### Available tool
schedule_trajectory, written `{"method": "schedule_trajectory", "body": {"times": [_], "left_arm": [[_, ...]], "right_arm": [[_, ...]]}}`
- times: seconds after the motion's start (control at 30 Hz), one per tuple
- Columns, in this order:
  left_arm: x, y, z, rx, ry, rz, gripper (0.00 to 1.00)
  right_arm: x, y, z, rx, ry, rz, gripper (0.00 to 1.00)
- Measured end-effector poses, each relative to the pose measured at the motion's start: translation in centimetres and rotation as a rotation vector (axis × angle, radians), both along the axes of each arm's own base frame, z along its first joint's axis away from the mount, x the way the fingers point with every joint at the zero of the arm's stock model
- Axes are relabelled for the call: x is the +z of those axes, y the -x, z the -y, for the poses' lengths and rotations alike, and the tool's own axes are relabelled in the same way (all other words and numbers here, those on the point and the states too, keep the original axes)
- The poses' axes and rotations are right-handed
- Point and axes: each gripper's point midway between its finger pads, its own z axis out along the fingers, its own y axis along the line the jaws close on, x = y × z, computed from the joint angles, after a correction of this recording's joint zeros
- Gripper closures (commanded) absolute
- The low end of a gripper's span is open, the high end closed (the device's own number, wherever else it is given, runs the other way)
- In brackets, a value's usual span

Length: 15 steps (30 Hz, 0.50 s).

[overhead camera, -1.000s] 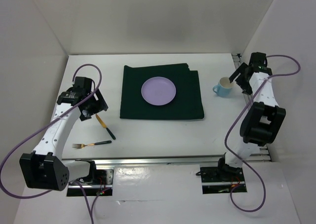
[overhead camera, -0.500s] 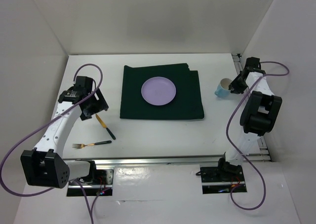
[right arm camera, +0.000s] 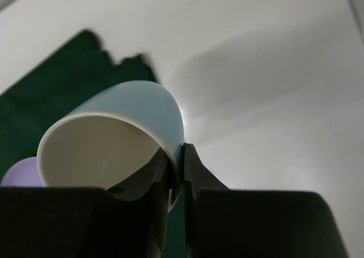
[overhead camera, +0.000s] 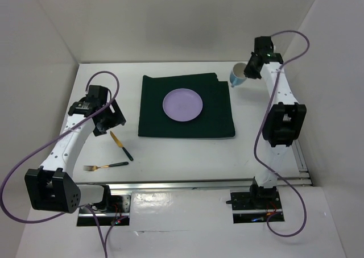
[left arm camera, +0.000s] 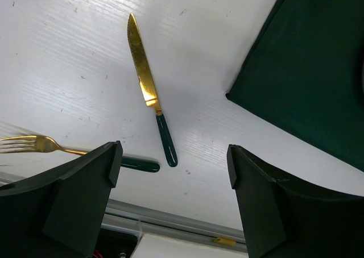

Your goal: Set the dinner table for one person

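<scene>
Right pincer (right arm camera: 181, 155) clenched on rim of pale blue ceramic mug (right arm camera: 142, 113), mug tilted above white surface (right arm camera: 273, 99), left pincer (left arm camera: 172, 155) released over gold green-handled knife (left arm camera: 145, 82)

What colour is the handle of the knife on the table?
Dark green. The knife handle shows best in the left wrist view.

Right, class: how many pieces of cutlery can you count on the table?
2. A knife lies on the white table left of the green mat; a fork lies beside its handle, nearer the front edge. None looks hidden.
</scene>
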Motion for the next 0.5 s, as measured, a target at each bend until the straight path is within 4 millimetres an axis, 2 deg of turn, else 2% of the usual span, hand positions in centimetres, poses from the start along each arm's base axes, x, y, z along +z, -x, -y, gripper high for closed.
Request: {"method": "schedule_trajectory", "body": {"times": [0.07, 0.17, 0.23, 0.3, 0.4, 0.5], "left_arm": [[-0.1, 0.0, 0.0, 0.0, 0.0, -0.002, 0.07], [0.0, 0.0, 0.2, -0.006, 0.0, -0.002, 0.07], [-0.1, 0.0, 0.2, -0.009, 0.0, -0.003, 0.07], [-0.1, 0.0, 0.3, -0.01, 0.0, -0.002, 0.07], [-0.1, 0.0, 0.3, -0.01, 0.0, -0.003, 0.07], [-0.1, 0.0, 0.3, -0.01, 0.0, -0.003, 0.07]], "right_arm": [[1.7, -2.2, -2.5, 0.05, 0.006, 0.049, 1.0], [2.0, -4.8, -6.0, 0.114, -0.009, 0.072, 1.0], [0.9, -6.1, -7.8, 0.14, -0.028, 0.065, 1.0], [-1.3, -6.6, -8.8, 0.147, -0.039, 0.026, 1.0], [-4.8, -6.0, -9.4, 0.15, -0.041, -0.062, 1.0], [-6.6, -5.3, -9.7, 0.147, -0.034, -0.118, 1.0]]}}
